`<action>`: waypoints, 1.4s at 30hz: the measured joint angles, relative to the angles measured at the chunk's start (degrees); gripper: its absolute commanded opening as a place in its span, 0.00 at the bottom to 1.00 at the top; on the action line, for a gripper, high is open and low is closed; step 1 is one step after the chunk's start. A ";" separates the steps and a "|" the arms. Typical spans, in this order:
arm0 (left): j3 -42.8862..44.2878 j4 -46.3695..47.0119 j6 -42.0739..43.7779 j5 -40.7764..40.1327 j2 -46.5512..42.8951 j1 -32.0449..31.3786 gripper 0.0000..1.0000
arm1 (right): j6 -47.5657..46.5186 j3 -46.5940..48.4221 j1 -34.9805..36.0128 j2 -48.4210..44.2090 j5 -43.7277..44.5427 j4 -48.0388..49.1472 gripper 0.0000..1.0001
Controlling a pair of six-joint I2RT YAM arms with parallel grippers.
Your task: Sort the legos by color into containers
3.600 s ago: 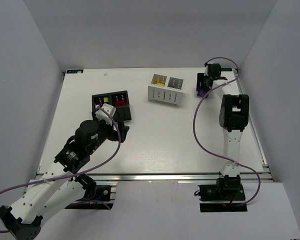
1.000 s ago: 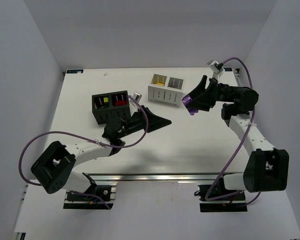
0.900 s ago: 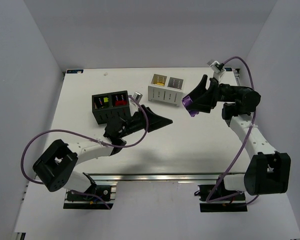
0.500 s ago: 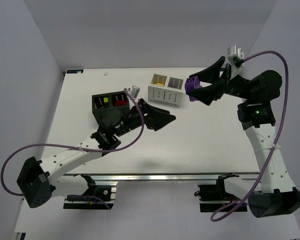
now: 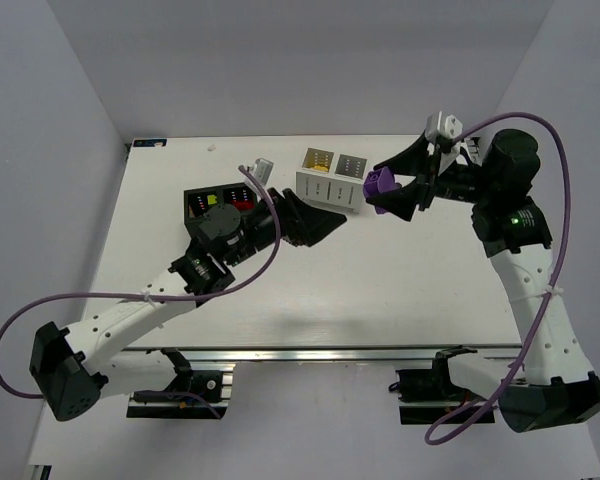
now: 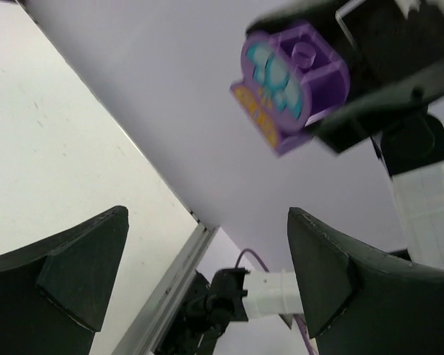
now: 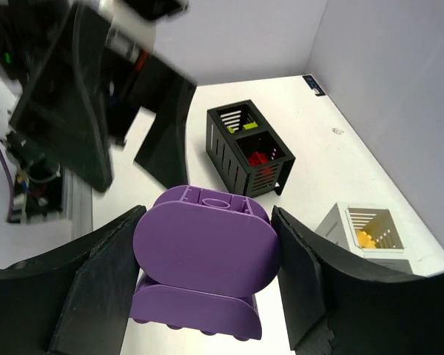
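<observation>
My right gripper (image 5: 384, 188) is shut on a purple brick (image 5: 380, 183) and holds it in the air just right of the white box (image 5: 332, 176). The right wrist view shows the brick (image 7: 206, 259) squeezed between both pads. My left gripper (image 5: 316, 218) is open and empty, raised just in front of the white box. In its wrist view the fingers (image 6: 81, 259) stand wide apart and the purple brick (image 6: 292, 85) shows above them. The black box holds a lime green brick (image 5: 211, 200) and red bricks (image 5: 241, 203). The white box holds yellow bricks (image 5: 318, 160).
White walls close in the table (image 5: 380, 280) on three sides. The right wrist view shows the black box (image 7: 248, 148) ahead and the white box (image 7: 370, 229) to the right, with the left gripper's dark fingers (image 7: 66, 111) at the upper left.
My right gripper lifted the purple brick from the far right corner and carried it left to beside the white box. My left gripper left the black box and rose, pointing right.
</observation>
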 measured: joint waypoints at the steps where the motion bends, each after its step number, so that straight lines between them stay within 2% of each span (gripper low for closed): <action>1: 1.68 -1.92 0.52 -0.72 -0.20 0.22 0.98 | -2.43 0.44 0.24 -0.22 0.02 -1.84 0.04; 8: 9.33 -11.28 3.52 -3.19 -1.36 0.72 0.98 | -20.37 0.98 2.93 -3.56 -0.07 -15.13 0.03; 14: 12.31 -17.16 5.44 -2.08 0.44 0.74 0.98 | -28.44 0.79 5.86 -4.48 1.38 -20.31 0.02; 20: 14.56 -20.61 6.69 2.54 4.07 0.79 0.98 | -33.07 -0.59 11.08 -3.96 5.97 -22.93 0.02; 32: 15.54 -23.56 7.58 6.32 4.87 0.87 0.97 | -37.13 -1.68 19.10 -0.74 18.08 -25.46 0.01; 42: 16.90 -26.25 7.96 7.41 8.04 0.87 0.84 | -38.62 -1.77 22.36 -0.50 22.18 -26.56 0.01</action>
